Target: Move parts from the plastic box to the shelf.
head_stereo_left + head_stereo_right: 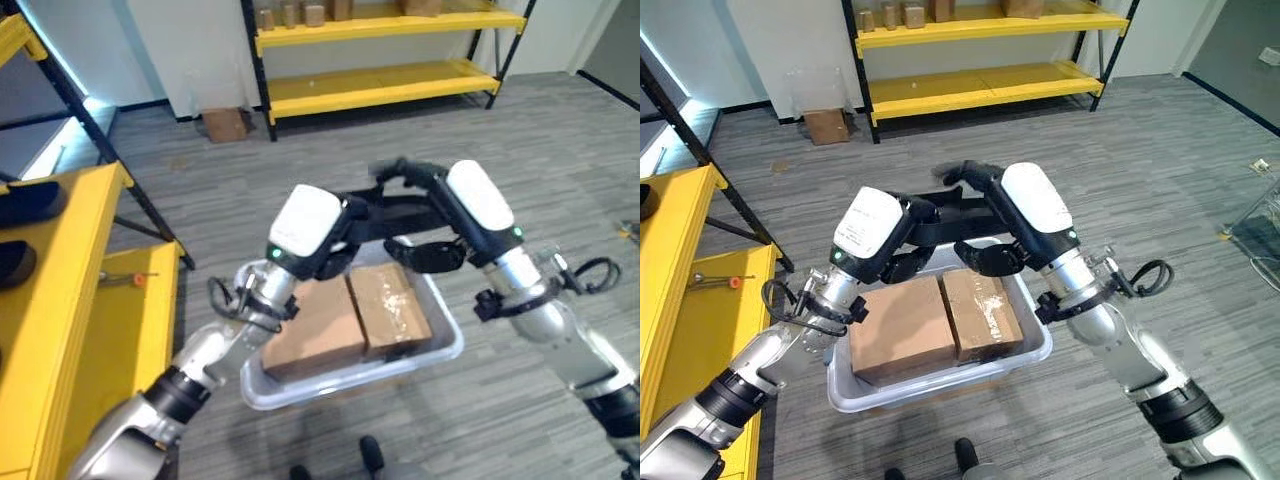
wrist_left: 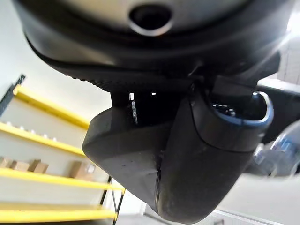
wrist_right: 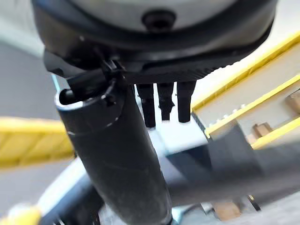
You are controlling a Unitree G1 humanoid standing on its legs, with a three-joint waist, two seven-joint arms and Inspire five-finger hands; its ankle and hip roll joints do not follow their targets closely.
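Boxes point(image 1: 905, 328) of brown cardboard lie side by side in the plastic bin point(image 1: 940, 385).
Both hands hover over the bin's far end: left hand point(image 1: 910, 262), right hand point(image 1: 990, 258); the left's fingers are closed, the right's partly open. Beyond the bin stands a yellow shelf point(image 1: 980, 88).

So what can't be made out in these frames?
- Two cardboard boxes: contents unseen.
- Far shelf: small items on top level too small to identify.
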